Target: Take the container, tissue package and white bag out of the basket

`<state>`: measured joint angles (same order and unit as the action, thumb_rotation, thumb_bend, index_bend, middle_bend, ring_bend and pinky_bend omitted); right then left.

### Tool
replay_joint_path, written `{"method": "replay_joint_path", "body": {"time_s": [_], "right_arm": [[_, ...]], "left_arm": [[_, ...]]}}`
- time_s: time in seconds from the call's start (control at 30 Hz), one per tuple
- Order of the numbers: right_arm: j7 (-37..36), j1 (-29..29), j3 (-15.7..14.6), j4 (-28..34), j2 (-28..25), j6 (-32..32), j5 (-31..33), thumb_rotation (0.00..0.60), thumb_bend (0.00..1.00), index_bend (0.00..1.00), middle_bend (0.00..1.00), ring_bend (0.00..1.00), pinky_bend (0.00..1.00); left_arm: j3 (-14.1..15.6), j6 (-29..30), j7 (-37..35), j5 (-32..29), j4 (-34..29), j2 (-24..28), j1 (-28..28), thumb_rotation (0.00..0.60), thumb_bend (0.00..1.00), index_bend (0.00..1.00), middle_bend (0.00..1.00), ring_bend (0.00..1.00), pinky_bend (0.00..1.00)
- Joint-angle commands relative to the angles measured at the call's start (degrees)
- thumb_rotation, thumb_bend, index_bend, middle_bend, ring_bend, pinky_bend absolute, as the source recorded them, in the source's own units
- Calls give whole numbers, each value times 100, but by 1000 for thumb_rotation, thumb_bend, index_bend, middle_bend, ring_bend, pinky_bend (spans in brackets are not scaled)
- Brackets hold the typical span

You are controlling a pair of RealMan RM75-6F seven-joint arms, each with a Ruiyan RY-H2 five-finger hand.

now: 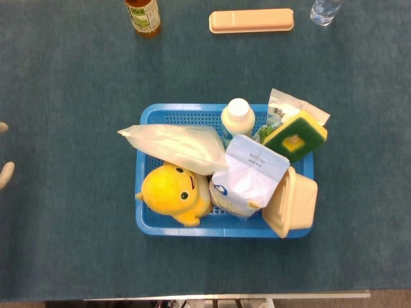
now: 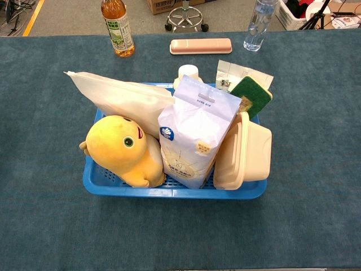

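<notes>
Basket (image 2: 113,189) front rim is seen nearest w/ container (image 2: 245,152), tissue package (image 2: 194,135) & white bag (image 2: 127,99) all inside; nothing removed yet. Left hand (image 1: 5,172) is glimpsed at frame edge, far left of basket; finger spread can't be told. Right hand unseen.

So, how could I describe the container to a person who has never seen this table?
Find the blue basket in the middle of the teal table. The container is the cream plastic box with a lid at the basket's right end, tipped on its side and leaning over the rim. Unlike the soft blue-and-white tissue package beside it, it is rigid, plain and unprinted.
</notes>
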<state>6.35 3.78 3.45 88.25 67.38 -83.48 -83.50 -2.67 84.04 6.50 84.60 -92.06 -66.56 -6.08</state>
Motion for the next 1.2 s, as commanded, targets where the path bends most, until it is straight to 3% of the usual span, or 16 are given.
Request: {"method": "replay_joint_path", "body": {"time_s": [0.03,0.43,0.83,1.2], "right_arm": [[-83,40,-2,-104,54,77,3,600,0,153,179,175,408],[-422,298,67,-56,-75,118,-383,600,0,153,180,175,408],[-369,851,-75,702,-604,-50,-1948,600,0,153,182,175,408],[356,1258,-212,1200,-862,235,-2898,600,0,153,183,175,408]], "left_arm": [[31,56,41,-3,-42,15,52,600,239,303,181,119,293],[24,186,168,-114,-106,-6,173,600,239,302,182,119,293],[55,159,232,-80,-83,-67,178,600,239,302,182,119,293],[16,-60,253,-97,22,-196,32,600,239,302,182,119,293]]}}
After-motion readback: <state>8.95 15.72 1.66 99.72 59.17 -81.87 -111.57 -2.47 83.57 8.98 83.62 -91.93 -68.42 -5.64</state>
